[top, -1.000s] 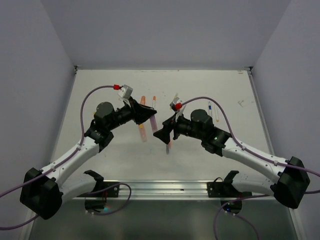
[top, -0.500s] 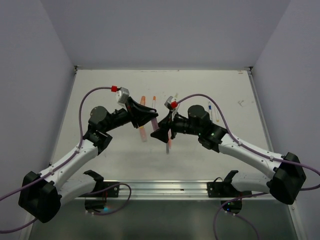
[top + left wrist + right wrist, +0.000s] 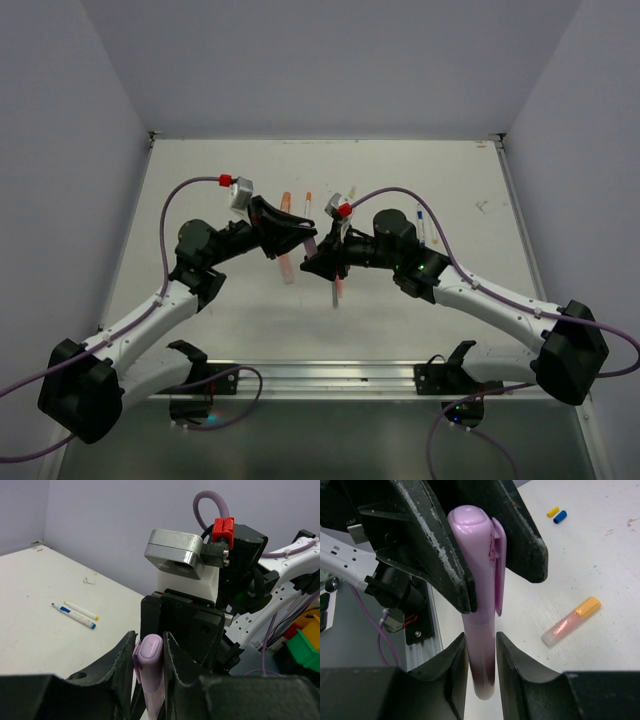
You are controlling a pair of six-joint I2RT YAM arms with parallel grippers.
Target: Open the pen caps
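Lilac cap point(image 3: 477, 540): on the pen, not off yet. Held in the air above the middle of the table point(image 3: 600, 570), clamped across its sides by left gripper point(image 3: 148, 642). Right gripper point(image 3: 481, 640) pressed in on both sides of the lilac pen point(image 3: 481, 670), low on the barrel near the tail end. Looks like contact on each side.

Risks, judged from here:
- May slide along the smooth barrel instead of freeing the cap, given the short bite near the tail.
- May jam or bend at the joint if pulled off the pen's line.
- Could twist in the left pinch, with the clip right at one finger edge.
- On a sudden release, could flick loose and drop to the table, or smear ink from the bared tip.

Look of the cap: glossy pale lilac plastic, domed top, flat clip down one side, slightly fatter than the barrel. Barrel darker pink toward the tail. Probably hard and slick, so little friction to count on.

Elsewhere on the table: loose yellow cap point(image 3: 552, 512) and blue cap point(image 3: 560, 516) side by side, orange highlighter point(image 3: 570, 622) lying with its cap on.
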